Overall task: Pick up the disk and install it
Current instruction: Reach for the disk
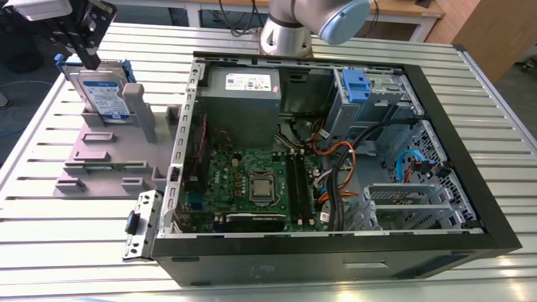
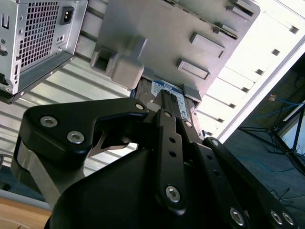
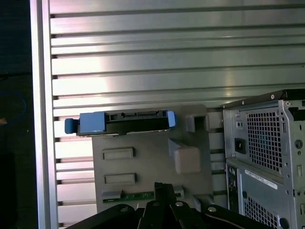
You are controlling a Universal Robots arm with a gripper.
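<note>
1. Disk (image 1: 102,94) stands on edge in the grey stand (image 1: 109,157), at 9 o'clock of the open computer case (image 1: 251,270) in the exterior view.
2. My jaws hang just over its top edge, disk at 6 o'clock. Contact? Can't call it.
3. Jaws open or closed? Closed.
4. My judgement: centre on the blue bracket, stay vertical, grip squarely.

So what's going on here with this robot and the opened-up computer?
A robot arm has brought its gripper to the top edge of the disk. The disk stands upright in a grey stand on the slatted table, to the exterior view's left of the open computer case. The gripper does not have hold of the disk. The disk sits in the stand and is not yet installed in the case.
</note>
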